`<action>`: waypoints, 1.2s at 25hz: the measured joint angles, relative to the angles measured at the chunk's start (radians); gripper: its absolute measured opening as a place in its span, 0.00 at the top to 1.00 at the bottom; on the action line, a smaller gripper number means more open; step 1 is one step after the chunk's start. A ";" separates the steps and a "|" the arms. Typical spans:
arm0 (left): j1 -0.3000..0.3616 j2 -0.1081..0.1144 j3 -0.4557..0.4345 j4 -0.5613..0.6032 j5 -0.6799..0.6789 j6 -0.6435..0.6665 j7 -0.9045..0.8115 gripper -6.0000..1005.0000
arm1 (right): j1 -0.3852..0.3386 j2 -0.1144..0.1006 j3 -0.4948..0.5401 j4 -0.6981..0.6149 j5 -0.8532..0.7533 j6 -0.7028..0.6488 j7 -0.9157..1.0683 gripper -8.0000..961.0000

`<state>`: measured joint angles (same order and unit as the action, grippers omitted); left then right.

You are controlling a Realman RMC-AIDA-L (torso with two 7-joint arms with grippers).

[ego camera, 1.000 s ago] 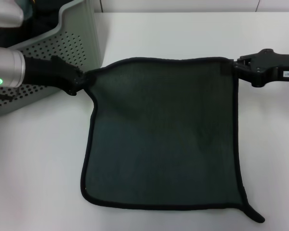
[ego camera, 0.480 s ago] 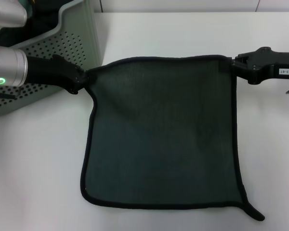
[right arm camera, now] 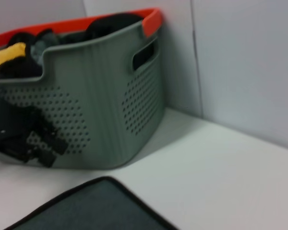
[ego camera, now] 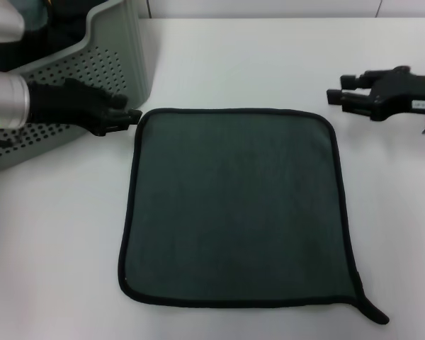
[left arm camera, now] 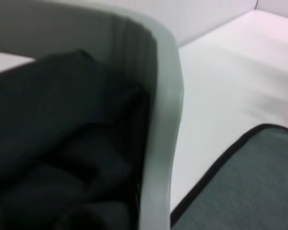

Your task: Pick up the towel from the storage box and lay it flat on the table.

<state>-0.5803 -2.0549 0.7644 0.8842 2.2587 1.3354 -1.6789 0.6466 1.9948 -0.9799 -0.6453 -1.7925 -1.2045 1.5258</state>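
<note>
- A pale wall (right arm camera: pixel 245 62) stands close behind the work surface, meeting it in a straight line.
- Two thin dark vertical seams split that wall into 3 panels.
- Even, soft light falls across everything, leaving only faint shadows.

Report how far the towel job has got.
Done: the towel lies flat, dark green side up, on the table, outside the storage box. In hand: nothing; the left gripper and right gripper are open beside its far corners. Left: only withdrawing the arms.
</note>
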 joint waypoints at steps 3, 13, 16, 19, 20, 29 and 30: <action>0.016 0.013 0.000 0.000 -0.057 0.042 0.039 0.67 | -0.011 -0.007 0.010 -0.011 0.036 -0.050 0.003 0.65; 0.051 0.027 0.000 -0.139 -0.339 0.448 0.424 0.51 | -0.068 0.028 -0.006 -0.001 0.116 -0.456 -0.253 0.33; 0.061 0.040 -0.001 -0.220 -0.467 0.588 0.522 0.49 | -0.081 0.029 -0.050 0.022 0.192 -0.540 -0.290 0.21; 0.080 0.050 -0.001 -0.249 -0.493 0.621 0.603 0.49 | -0.085 0.031 -0.095 0.029 0.233 -0.555 -0.311 0.10; 0.084 0.051 -0.001 -0.251 -0.493 0.621 0.607 0.49 | -0.085 0.032 -0.108 0.032 0.242 -0.555 -0.317 0.09; 0.102 0.053 0.005 -0.254 -0.486 0.625 0.610 0.49 | -0.072 0.033 -0.194 0.062 0.316 -0.562 -0.346 0.06; 0.105 0.053 0.006 -0.254 -0.486 0.626 0.609 0.49 | -0.073 0.033 -0.203 0.062 0.326 -0.563 -0.350 0.06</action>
<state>-0.4755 -2.0017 0.7703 0.6304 1.7722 1.9613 -1.0701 0.5734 2.0278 -1.1825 -0.5833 -1.4668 -1.7670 1.1760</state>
